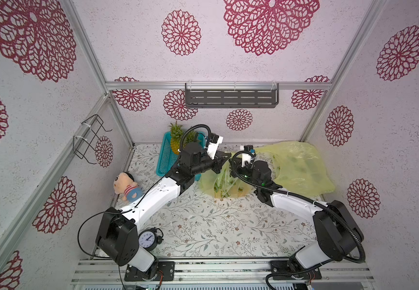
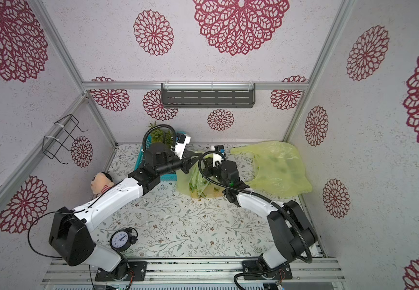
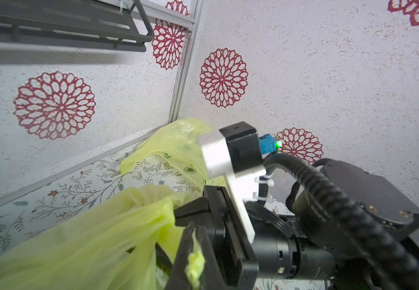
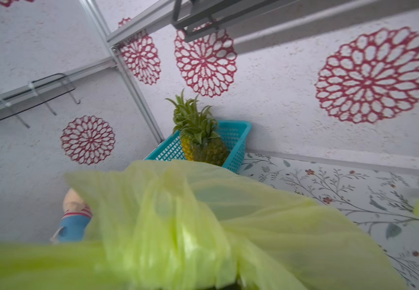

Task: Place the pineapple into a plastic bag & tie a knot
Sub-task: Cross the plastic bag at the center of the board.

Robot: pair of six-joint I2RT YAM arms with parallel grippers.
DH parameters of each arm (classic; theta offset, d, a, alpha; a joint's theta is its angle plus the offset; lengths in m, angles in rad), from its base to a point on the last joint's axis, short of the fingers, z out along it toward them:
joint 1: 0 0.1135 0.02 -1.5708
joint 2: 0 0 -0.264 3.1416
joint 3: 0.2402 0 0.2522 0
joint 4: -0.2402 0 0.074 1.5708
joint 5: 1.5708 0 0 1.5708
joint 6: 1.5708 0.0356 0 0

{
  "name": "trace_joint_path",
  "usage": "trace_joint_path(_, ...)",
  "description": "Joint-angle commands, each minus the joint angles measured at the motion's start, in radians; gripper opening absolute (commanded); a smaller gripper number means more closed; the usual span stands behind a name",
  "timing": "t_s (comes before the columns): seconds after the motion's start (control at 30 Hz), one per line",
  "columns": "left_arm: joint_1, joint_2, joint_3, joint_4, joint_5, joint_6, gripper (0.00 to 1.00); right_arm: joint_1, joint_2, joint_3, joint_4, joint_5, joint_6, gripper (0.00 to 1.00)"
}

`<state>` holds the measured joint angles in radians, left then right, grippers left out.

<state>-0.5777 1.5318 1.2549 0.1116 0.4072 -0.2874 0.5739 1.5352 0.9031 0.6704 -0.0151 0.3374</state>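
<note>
Left gripper [image 3: 193, 252]: pressed together, pinching a scrap of the bag [image 3: 90, 238].
Right gripper [image 1: 233, 170]: closed, apparently on the same bag; fingertips hidden.
Pineapple [image 4: 204, 148]: upright in basket [image 4: 236, 140], beside back wall.

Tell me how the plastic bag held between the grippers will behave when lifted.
Likely floppy: the plastic bag hangs crumpled. Probably thin and easily torn, being see-through. Might slip: the left gripper pinches only a small fold.
</note>
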Motion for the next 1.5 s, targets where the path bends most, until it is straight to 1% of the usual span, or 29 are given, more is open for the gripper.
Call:
trace_joint_path(0.0, 0.026, -0.066, -0.009, -0.024, -0.015, 0.004, 0.0, -0.008, -0.018, 0.038, -0.014, 0.195, 0.028, 0.0)
trace_joint_path(0.1, 0.04, -0.07, -0.009, -0.047, -0.013, 0.004, 0.04, -0.008, -0.019, 0.038, 0.008, 0.066, 0.006, 0.0)
trace_joint_path(0.17, 0.047, -0.071, -0.004, -0.064, -0.011, 0.004, 0.11, -0.008, -0.017, 0.039, 0.035, -0.034, 0.009, 0.0)
trace_joint_path(0.2, 0.05, -0.073, 0.001, -0.068, -0.012, 0.003, 0.15, -0.008, -0.015, 0.039, 0.042, -0.059, 0.013, 0.0)
trace_joint_path(0.27, 0.058, -0.077, 0.016, -0.085, -0.013, 0.001, 0.25, -0.008, -0.014, 0.039, 0.052, -0.071, 0.027, 0.0)
trace_joint_path(0.33, 0.07, -0.088, 0.027, -0.092, -0.016, -0.004, 0.39, -0.008, -0.014, 0.039, 0.049, -0.067, 0.027, 0.0)
trace_joint_path(0.43, 0.101, -0.092, 0.048, -0.098, -0.021, -0.042, 0.56, -0.008, -0.009, 0.04, 0.045, -0.076, 0.019, 0.0)
trace_joint_path(0.47, 0.114, -0.084, 0.061, -0.106, -0.021, -0.06, 0.6, -0.008, -0.008, 0.042, 0.043, -0.08, 0.02, 0.0)
trace_joint_path(0.53, 0.14, -0.053, 0.095, -0.138, -0.025, -0.097, 0.63, -0.008, -0.005, 0.042, 0.047, -0.082, 0.024, 0.0)
trace_joint_path(0.63, 0.175, 0.014, 0.146, -0.192, -0.05, -0.163, 0.63, -0.008, 0.001, 0.042, 0.049, -0.078, 0.034, 0.0)
trace_joint_path(0.7, 0.185, 0.062, 0.181, -0.23, -0.053, -0.183, 0.6, -0.008, 0.008, 0.045, 0.047, -0.079, 0.038, 0.0)
trace_joint_path(0.83, 0.185, 0.137, 0.219, -0.259, 0.034, -0.183, 0.51, -0.011, 0.022, 0.057, 0.047, -0.084, 0.047, 0.0)
trace_joint_path(0.93, 0.179, 0.157, 0.187, -0.234, 0.079, -0.19, 0.45, -0.016, 0.036, 0.069, 0.048, -0.091, 0.066, 0.0)
trace_joint_path(1.03, 0.163, 0.17, 0.142, -0.207, 0.113, -0.199, 0.41, -0.024, 0.051, 0.08, 0.061, -0.113, 0.091, 0.0)
trace_joint_path(1.1, 0.141, 0.185, 0.13, -0.227, 0.112, -0.173, 0.4, -0.032, 0.063, 0.087, 0.073, -0.132, 0.109, 0.0)
trace_joint_path(1.2, 0.115, 0.2, 0.118, -0.267, 0.112, -0.141, 0.35, -0.043, 0.079, 0.102, 0.081, -0.157, 0.132, 0.0)
trace_joint_path(1.3, 0.1, 0.191, 0.078, -0.218, 0.162, -0.141, 0.31, -0.055, 0.103, 0.136, 0.057, -0.198, 0.137, 0.0)
trace_joint_path(1.37, 0.088, 0.187, 0.055, -0.181, 0.195, -0.138, 0.3, -0.065, 0.119, 0.159, 0.043, -0.248, 0.143, 0.0)
trace_joint_path(1.47, 0.071, 0.191, 0.043, -0.17, 0.211, -0.125, 0.29, -0.079, 0.129, 0.172, 0.072, -0.349, 0.175, 0.0)
